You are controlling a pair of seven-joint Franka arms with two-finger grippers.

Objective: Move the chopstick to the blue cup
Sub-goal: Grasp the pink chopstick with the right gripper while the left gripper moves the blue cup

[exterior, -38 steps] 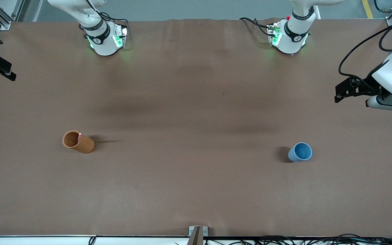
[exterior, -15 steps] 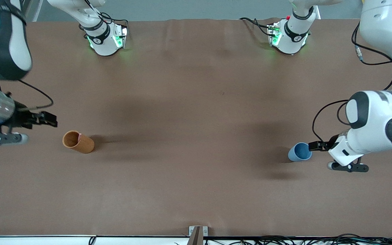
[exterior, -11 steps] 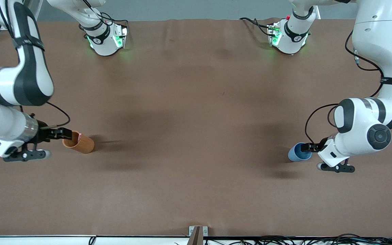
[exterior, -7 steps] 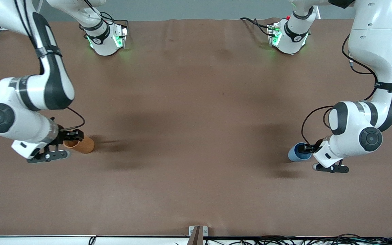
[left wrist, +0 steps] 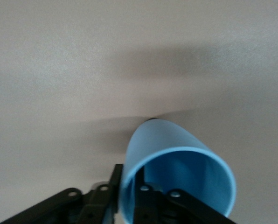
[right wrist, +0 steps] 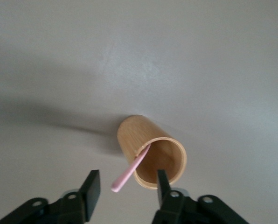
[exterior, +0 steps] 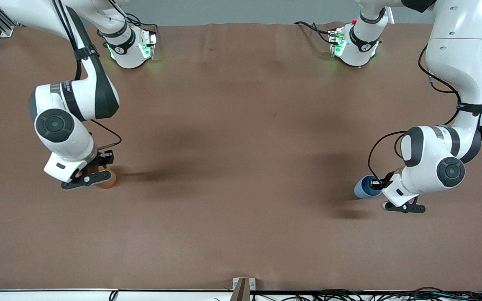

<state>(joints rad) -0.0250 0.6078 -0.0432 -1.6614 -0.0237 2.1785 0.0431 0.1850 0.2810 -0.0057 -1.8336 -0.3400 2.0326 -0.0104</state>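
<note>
1. Front view: seen from the middle of the bench (exterior: 241, 138), the orange cup (exterior: 108, 180) stands between 8 and 9 o'clock and the blue cup (exterior: 363, 189) between 3 and 4 o'clock.
   - Some seconds ago both arms were out at the ends of the bench. Now the right gripper (exterior: 101, 165) is over the orange cup and the left gripper (exterior: 375, 183) is at the rim of the blue cup.
   - The chopstick is hidden here under the right hand.
   - I judge that both approaches are finished and the grasping begins.

2. Left wrist view: the left gripper (left wrist: 128, 179) has just clenched and is grasping the wall of the blue cup (left wrist: 167, 140), with one finger inside the rim and one outside.
   - The cup is empty and its mouth is free.
   - It seems this arm will hold or carry the cup to receive the stick.

3. Right wrist view: the chopstick (right wrist: 132, 171) stands in the orange cup (right wrist: 143, 140) and leans on its rim, with the pink tip out above it.
   - The right gripper (right wrist: 126, 186) is released, its jaws apart on either side of that tip.
   - The stick is not yet pinched, so the transfer itself is not started.

4. Room for moving: both cups stand well apart from every bench edge, and the bench between them is bare. The path for the stick looks open. One finger is very near the orange rim, so closing could catch or push that cup.
</note>
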